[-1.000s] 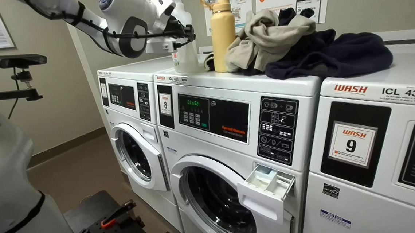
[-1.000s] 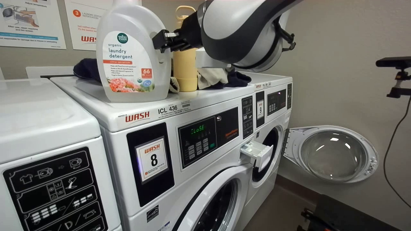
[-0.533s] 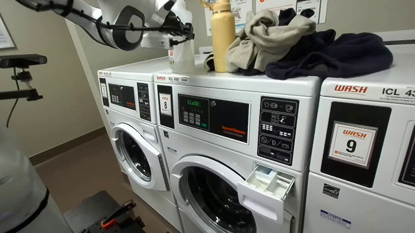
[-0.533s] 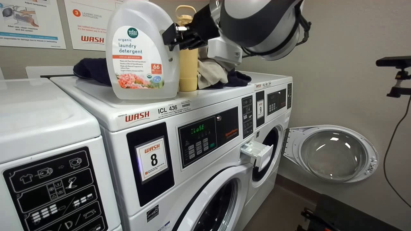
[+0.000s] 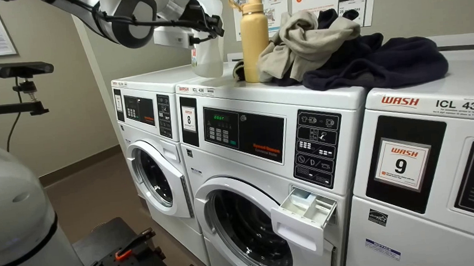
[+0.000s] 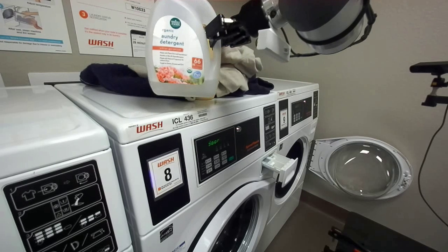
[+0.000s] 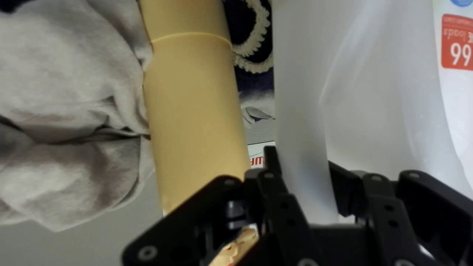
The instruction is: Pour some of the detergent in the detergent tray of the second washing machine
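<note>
I have the gripper (image 7: 306, 177) clamped on the handle (image 7: 299, 122) of the detergent jug (image 6: 182, 56), roughly upright, just above the second washing machine (image 5: 260, 173). Its detergent tray (image 5: 297, 231) is pulled out.

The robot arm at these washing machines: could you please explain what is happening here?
The robot's pincer is closed around the handle of the laundry detergent jug, which it seems to hold just above the top of machine 8, nearly upright. That machine's detergent tray is pulled out, but the jug is not over it, so no pouring is under way. A yellow bottle stands beside a pile of clothes.
</note>
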Motion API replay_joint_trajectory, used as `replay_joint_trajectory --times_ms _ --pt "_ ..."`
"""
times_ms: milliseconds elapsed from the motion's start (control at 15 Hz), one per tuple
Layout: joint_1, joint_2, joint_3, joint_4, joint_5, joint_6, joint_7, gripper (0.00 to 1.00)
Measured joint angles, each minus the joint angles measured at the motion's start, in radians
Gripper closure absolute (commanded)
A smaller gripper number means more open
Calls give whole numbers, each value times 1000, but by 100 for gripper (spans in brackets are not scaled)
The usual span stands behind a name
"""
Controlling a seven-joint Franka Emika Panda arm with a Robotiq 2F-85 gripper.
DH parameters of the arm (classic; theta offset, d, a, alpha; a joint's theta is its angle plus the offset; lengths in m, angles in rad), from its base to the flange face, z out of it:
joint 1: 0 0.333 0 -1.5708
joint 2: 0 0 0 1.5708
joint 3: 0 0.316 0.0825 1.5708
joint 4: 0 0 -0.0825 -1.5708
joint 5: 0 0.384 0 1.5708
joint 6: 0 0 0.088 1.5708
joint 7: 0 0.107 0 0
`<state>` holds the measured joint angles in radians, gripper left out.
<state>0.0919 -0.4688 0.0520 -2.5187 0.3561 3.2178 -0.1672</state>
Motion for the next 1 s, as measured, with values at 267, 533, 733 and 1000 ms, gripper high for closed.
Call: replay_joint_trajectory --times_ms 267,533,733,1000 --pt "-29 -75 -37 -24 -74 -148 27 90" --pt "-81 -126 -59 -30 -174 -272 72 90" --pt "-127 -164 -71 -30 -216 -333 81 90" --pt "-180 -214 -92 -32 -256 -391 81 90"
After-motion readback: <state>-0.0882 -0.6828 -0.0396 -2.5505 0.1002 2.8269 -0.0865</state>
